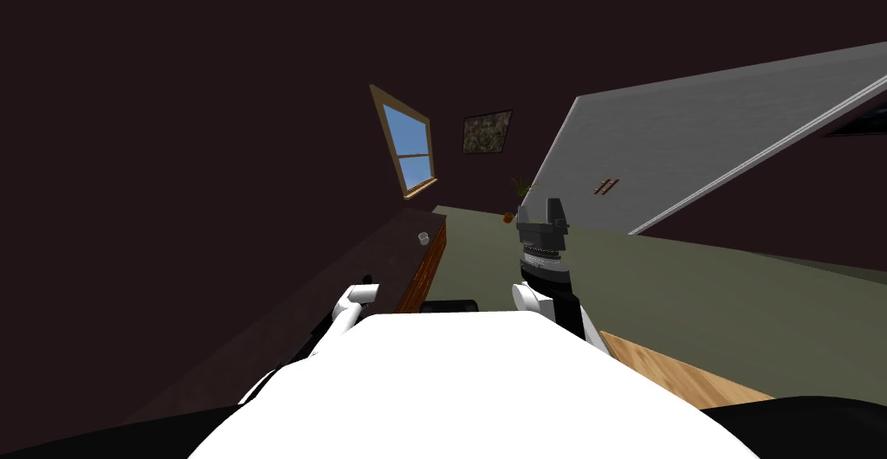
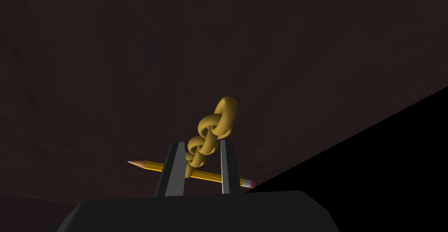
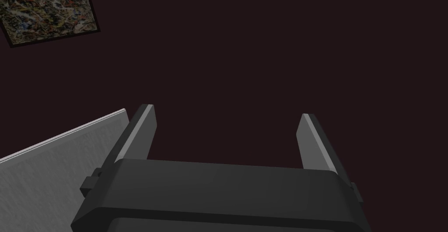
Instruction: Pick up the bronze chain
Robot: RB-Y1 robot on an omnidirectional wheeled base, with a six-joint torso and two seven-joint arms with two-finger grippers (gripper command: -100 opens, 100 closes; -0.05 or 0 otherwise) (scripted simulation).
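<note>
In the left wrist view the chain, golden-bronze with thick links, stands between my left gripper's two fingers. The fingers are close together and press its lower links, while the upper links stick out past the fingertips. A yellow pencil lies on the dark surface just behind the fingers, partly hidden by them. My left forearm reaches over the dark top of a long cabinet. My right gripper is raised in front of my chest, open with nothing between its fingers.
A small pale cup stands on the cabinet top near its far end. The cabinet's wooden front faces the green floor. A potted plant stands in the far corner. A light wooden surface lies at my right.
</note>
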